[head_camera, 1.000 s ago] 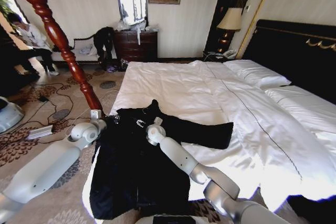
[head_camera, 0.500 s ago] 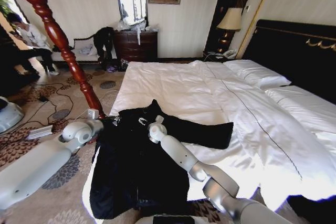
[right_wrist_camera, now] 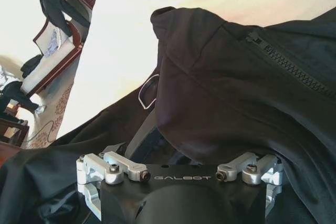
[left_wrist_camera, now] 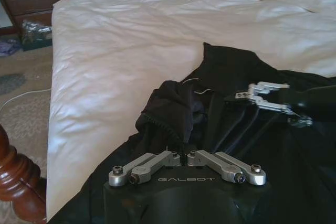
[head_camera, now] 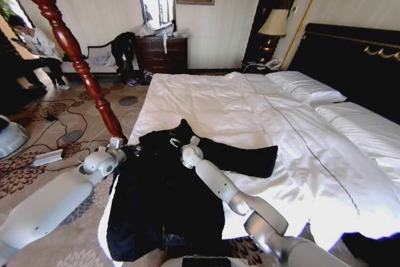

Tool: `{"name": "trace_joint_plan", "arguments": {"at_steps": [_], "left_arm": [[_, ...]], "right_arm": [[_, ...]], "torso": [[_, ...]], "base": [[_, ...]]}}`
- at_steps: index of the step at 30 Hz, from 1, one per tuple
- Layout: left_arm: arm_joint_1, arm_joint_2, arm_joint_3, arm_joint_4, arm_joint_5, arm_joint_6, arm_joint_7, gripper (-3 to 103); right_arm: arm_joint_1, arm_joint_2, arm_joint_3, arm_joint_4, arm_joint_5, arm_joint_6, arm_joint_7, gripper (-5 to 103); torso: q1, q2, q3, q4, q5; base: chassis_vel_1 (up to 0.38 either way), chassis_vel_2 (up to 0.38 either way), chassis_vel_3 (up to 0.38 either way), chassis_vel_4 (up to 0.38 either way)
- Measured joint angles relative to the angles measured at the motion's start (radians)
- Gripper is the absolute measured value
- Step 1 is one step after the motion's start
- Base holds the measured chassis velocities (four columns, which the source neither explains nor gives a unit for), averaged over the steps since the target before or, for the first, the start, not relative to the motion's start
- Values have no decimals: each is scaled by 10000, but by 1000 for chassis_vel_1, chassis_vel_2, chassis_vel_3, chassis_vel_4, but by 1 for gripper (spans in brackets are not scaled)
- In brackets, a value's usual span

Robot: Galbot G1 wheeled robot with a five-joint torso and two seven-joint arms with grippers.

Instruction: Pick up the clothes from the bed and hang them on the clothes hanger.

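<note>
Black and soft, the clothes (head_camera: 169, 198) lie flat on the bed (head_camera: 250, 110) at its foot corner nearest the robot, long axis running from the hem that hangs over the near side edge up to the collar pointing toward the far side, one sleeve stretched toward the headboard (head_camera: 350, 60). Both grippers sit at the collar: the left gripper (left_wrist_camera: 181, 148) has its fingers drawn together on a bunched fold of the fabric, while the right gripper (right_wrist_camera: 181, 145) has its fingers wide open at the cloth. Just beside that corner leans the clothes hanger (head_camera: 75, 54), its foot hidden behind the left arm.
</note>
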Motion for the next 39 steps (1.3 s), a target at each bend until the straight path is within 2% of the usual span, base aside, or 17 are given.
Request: {"name": "trace_joint_plan", "arguments": {"at_steps": [8,15,17,20,21,24,25,26,27,28,30,33,36,39], "left_arm": [[46,694,-8,-525,-176,-116,484,1],[72,619,161,-489,138,-251,592,1],[78,413,248,-446,167,-359,516,1],[9,48,178,-577,-533,-530,172,1],[9,48,178,-577,-533,-530,172,1],[-412,-568,-30,-761,-2106,-672,-471,1],[-412,-568,-30,-761,-2106,-672,-471,1],[-523,-713,-64,-783,-2477,-671,-659,1],[-721,-1013,-90,-780,-3023,-626,-1075,1],[-819,-1204,-90,-721,-3190,-611,-1299,1],[-879,-1345,-88,-630,-3238,-611,-1475,1],[-1081,-1923,-66,-124,-3268,-688,-2148,1],[-1159,-2225,-66,249,-3215,-742,-2438,1],[-1128,-2241,-66,449,-3016,-773,-2533,1]], "right_arm": [[137,-21,280,-153,-68,45,-19,100],[350,22,325,-200,-45,59,-4,100],[421,26,287,-210,-37,66,0,100],[326,-7,97,-194,-71,85,5,100],[326,-7,97,-194,-71,85,5,100],[82,56,-225,-206,-297,178,-18,100],[82,56,-225,-206,-297,178,-18,100],[29,116,-284,-237,-373,206,-36,100],[-48,257,-378,-296,-501,258,-75,100],[-81,319,-421,-305,-537,275,-85,100],[-107,341,-459,-304,-552,285,-85,100],[-249,350,-635,-52,-562,296,28,100],[-394,353,-787,343,-562,295,165,100],[-429,356,-803,555,-625,295,191,100]], "torso": [[0,0,0,-2,-1],[0,0,0,-1,-1],[1,0,0,1,-1],[0,0,0,1,-2],[0,0,0,1,-2],[0,0,0,-4,-1],[0,0,0,-4,-1],[0,0,0,-5,0],[0,0,0,-3,0],[0,0,0,0,0],[0,0,-1,4,1],[0,0,-1,-2,-1],[1,0,0,-4,-2],[-1,0,0,3,-2]], "base": [[0,0,0,0],[0,0,0,0],[0,0,0,0],[0,0,0,0],[0,0,0,0],[0,0,0,0],[0,0,0,0],[0,0,0,0],[0,0,0,0],[0,0,0,0],[0,0,0,0],[0,0,0,0],[0,0,0,0],[0,0,0,0]]}}
